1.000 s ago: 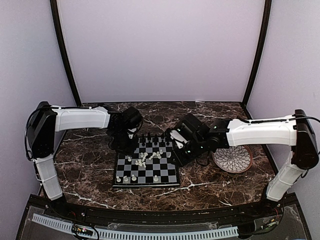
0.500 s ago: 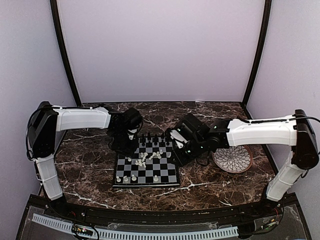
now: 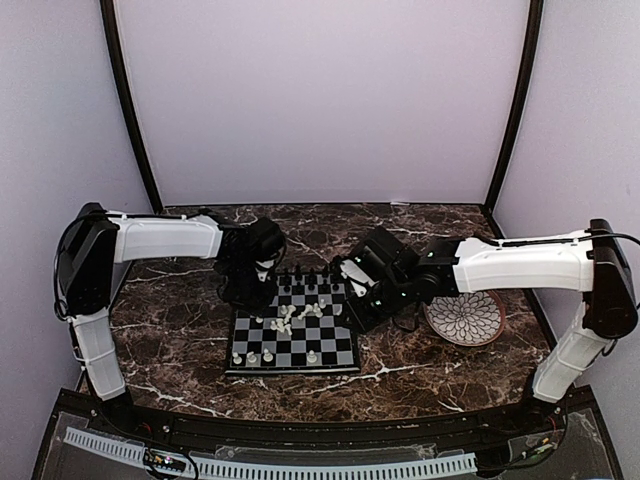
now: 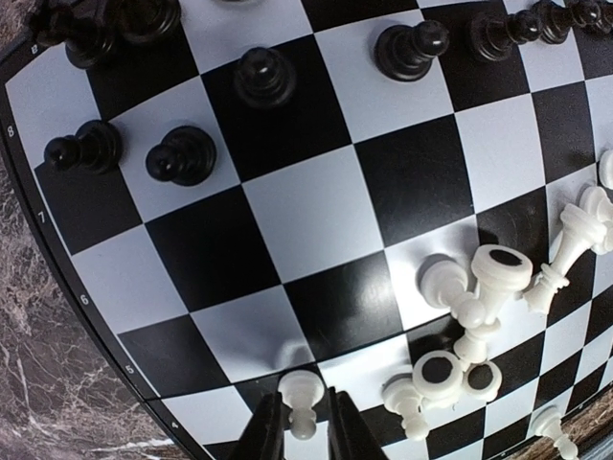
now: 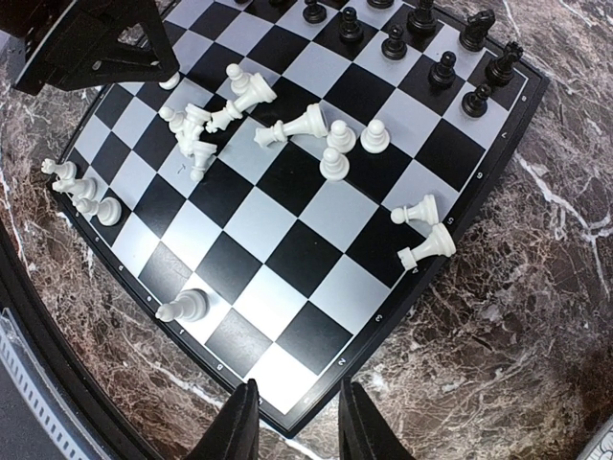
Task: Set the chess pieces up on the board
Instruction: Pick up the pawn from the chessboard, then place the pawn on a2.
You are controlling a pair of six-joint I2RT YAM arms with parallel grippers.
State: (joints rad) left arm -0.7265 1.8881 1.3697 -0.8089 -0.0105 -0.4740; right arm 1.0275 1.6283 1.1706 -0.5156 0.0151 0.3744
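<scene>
Dark marbled desk (image 3: 180, 330) carries the board (image 3: 292, 370) at its middle. Black chess pieces (image 5: 421, 38) stand along its far rows, while white chess pieces (image 5: 287, 125) lie mostly toppled mid-board. The left gripper (image 4: 299, 436) sits over the board's far-left part and appears to pinch a white pawn (image 4: 303, 402) between its fingers. The right gripper (image 5: 297, 422) hangs spread over the board's right edge, holding nothing.
</scene>
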